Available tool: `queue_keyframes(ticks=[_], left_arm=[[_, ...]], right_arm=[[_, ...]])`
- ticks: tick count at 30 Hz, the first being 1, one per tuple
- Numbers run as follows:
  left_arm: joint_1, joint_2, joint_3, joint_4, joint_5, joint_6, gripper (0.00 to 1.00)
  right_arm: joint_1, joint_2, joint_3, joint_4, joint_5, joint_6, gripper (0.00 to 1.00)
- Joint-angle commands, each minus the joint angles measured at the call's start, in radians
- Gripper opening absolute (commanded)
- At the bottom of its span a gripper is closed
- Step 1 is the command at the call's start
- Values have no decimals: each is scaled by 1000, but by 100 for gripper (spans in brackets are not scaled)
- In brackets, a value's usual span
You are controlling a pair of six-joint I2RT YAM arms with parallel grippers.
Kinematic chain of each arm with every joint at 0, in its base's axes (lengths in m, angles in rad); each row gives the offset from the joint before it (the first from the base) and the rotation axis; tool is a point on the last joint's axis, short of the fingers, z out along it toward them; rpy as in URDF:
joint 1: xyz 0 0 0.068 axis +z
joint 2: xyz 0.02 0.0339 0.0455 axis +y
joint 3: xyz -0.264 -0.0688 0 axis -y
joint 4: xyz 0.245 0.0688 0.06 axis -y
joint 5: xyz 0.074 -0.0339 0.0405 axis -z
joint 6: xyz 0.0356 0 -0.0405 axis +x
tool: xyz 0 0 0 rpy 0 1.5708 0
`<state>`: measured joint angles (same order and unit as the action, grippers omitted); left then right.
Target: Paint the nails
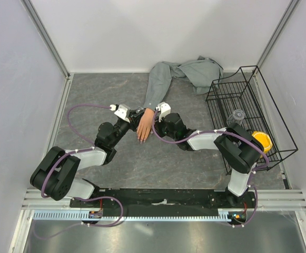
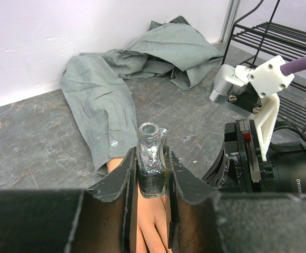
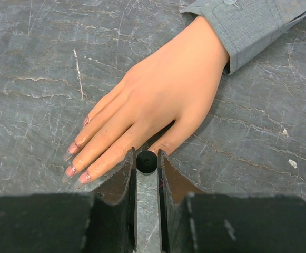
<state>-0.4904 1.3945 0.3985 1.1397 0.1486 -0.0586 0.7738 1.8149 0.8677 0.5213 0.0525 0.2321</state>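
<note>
From above, the mannequin hand (image 1: 145, 126) lies near the middle of the tabletop (image 1: 112, 166), and its grey shirt (image 1: 166, 84) runs to the far edge. The left gripper (image 1: 136, 118) and the right gripper (image 1: 154, 125) stand close on either side of it. Their jaws are too small to read here.

In the left wrist view, the left gripper is closed tight on a small glass bottle (image 2: 151, 158), upright and without a cap, just above the hand. How much polish is inside, I cannot tell.

In the right wrist view, the right gripper holds narrowly a small black cap (image 3: 147, 162) beside the thumb. The brush under it is hidden. The nails (image 3: 72, 149) look pinkish, at the finger ends. I judge the bottle is opened and the painting is in hand. Which nails already have a coat is not clear, and the thumb nail is covered by the gripper.
</note>
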Motion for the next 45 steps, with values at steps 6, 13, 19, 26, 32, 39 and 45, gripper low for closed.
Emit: queue_keyframes(ticks=[6, 13, 19, 26, 32, 39, 45], left_arm=[[-2, 8, 7, 57, -18, 40, 2], [-2, 8, 7, 55, -18, 40, 2], [-2, 9, 7, 55, -15, 40, 2], [-4, 9, 7, 54, -17, 40, 2], [-2, 8, 7, 54, -14, 39, 2], [-2, 8, 7, 54, -12, 39, 2], [-2, 8, 7, 54, -14, 37, 2]], right_arm=[[-2, 7, -1, 36, -26, 13, 0], [-4, 4, -4, 36, -34, 16, 0], [-4, 1, -4, 36, -37, 18, 0], [-2, -3, -6, 34, -39, 21, 0], [-2, 1, -4, 36, -26, 21, 0], [-4, 14, 8, 37, 1, 21, 0], [-10, 21, 16, 37, 9, 19, 0]])
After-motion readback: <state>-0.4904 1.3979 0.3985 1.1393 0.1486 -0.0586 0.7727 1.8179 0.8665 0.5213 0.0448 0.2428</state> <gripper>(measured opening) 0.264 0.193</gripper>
